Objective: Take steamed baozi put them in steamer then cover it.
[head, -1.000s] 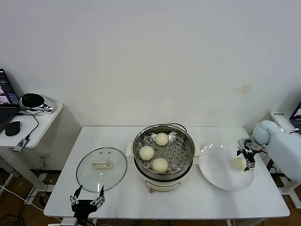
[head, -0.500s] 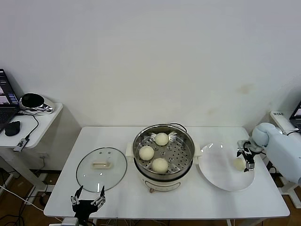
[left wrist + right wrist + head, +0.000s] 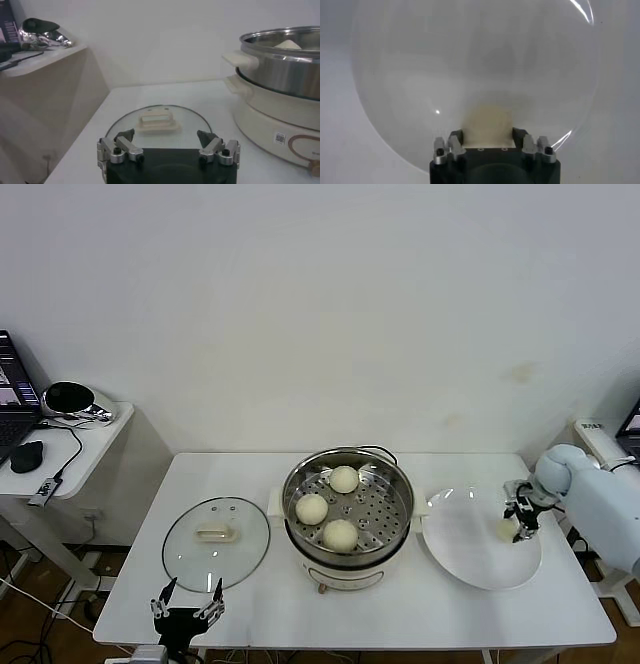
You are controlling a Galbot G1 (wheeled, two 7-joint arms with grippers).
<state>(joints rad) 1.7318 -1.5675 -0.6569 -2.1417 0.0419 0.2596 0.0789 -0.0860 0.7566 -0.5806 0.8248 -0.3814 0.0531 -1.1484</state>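
Right gripper (image 3: 519, 522) clamped on the last steamed baozi (image 3: 507, 529), which its fingers half hide.
That bun sits on the white plate (image 3: 470, 559) near the table's right edge; three buns lie in the steamer (image 3: 348, 504) mid-table. Glass lid (image 3: 215, 541) lies left; left gripper (image 3: 186, 608), jaws spread wide, hovers at the front edge.

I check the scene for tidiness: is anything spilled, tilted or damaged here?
Nothing stands out. Three cream-white buns sit in the steel steamer, the glass lid lies flat, and the right pincer grips the last bun on the white plate.
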